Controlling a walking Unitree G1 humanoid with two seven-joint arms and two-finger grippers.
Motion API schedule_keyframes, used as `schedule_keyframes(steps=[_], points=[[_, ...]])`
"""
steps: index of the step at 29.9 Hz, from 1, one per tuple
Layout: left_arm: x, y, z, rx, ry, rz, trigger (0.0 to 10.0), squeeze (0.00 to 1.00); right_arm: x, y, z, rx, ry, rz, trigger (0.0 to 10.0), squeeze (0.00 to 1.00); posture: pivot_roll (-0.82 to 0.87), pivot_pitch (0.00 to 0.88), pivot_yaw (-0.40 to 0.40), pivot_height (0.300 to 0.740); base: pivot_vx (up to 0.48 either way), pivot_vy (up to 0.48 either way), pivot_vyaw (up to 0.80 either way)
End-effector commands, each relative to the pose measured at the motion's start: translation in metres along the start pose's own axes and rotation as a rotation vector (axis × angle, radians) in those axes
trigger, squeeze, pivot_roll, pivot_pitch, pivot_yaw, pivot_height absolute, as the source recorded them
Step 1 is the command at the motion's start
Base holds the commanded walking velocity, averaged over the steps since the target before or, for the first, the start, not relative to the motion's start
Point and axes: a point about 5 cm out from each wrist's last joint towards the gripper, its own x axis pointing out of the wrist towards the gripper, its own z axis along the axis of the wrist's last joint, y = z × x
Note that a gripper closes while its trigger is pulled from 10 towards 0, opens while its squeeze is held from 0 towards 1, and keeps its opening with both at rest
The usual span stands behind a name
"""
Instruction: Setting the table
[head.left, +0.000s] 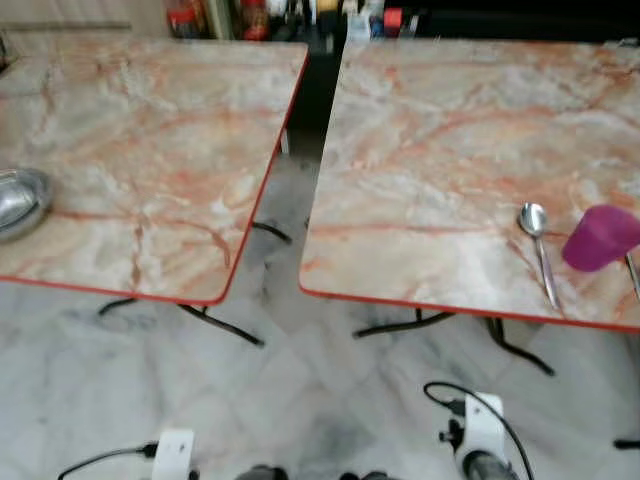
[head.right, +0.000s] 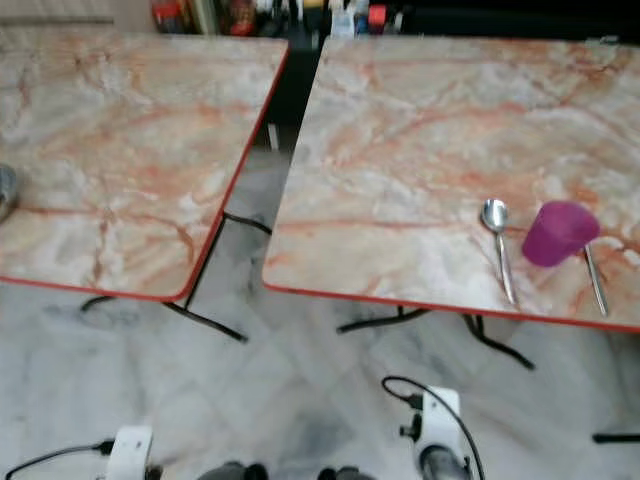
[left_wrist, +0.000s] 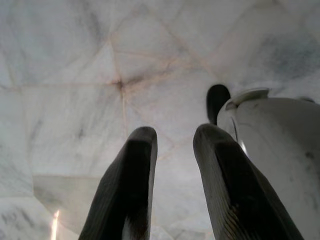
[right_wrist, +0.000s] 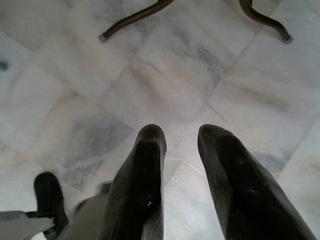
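One spoon lengthwise, bowl pointing away, beside purple cup, both grippers narrowly parted, empty

Both tables, the left table and the right table, have cream marble-look tops with orange-pink veins and a thin red edge, on black legs. The floor is pale grey-white marble tile with dark smudgy veining. The cup is bright magenta, the spoon and the bowl shiny silver. The left gripper and the right gripper are plain black.
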Motion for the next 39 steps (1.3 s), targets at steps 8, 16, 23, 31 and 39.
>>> schedule_keyframes(steps=[8, 16, 23, 31, 39], points=[[-0.0011, -0.0016, -0.0049, 0.014, 0.017, -0.008, 10.0, 0.0, -0.0018, -0.0074, -0.0073, -0.002, 0.022, -0.016, 10.0, 0.0, -0.05, 0.172, 0.01, 0.74, 0.0, -0.347, 0.0], [-0.0014, -0.0025, -0.0058, 0.014, 0.017, -0.01, 10.0, 0.0, -0.0022, -0.0092, -0.0084, -0.005, 0.025, -0.018, 10.0, 0.0, -0.05, 0.17, 0.003, 0.74, 0.0, -0.349, 0.0], [-0.0023, -0.0044, -0.0095, 0.006, 0.027, -0.013, 10.0, 0.0, -0.0019, -0.0103, -0.0074, -0.009, 0.023, -0.019, 10.0, 0.0, -0.05, 0.178, -0.003, 0.74, 0.0, -0.348, 0.0], [-0.0026, -0.0041, -0.0108, 0.003, 0.031, -0.013, 10.0, 0.0, -0.0019, -0.0104, -0.0076, -0.011, 0.024, -0.018, 10.0, 0.0, -0.05, 0.175, -0.005, 0.74, 0.0, -0.346, 0.0], [-0.0018, -0.0035, -0.0078, 0.0, 0.024, -0.014, 10.0, 0.0, -0.0017, -0.0099, -0.0059, -0.002, 0.014, -0.023, 10.0, 0.0, -0.06, 0.186, -0.006, 0.74, 0.0, -0.348, 0.0]])
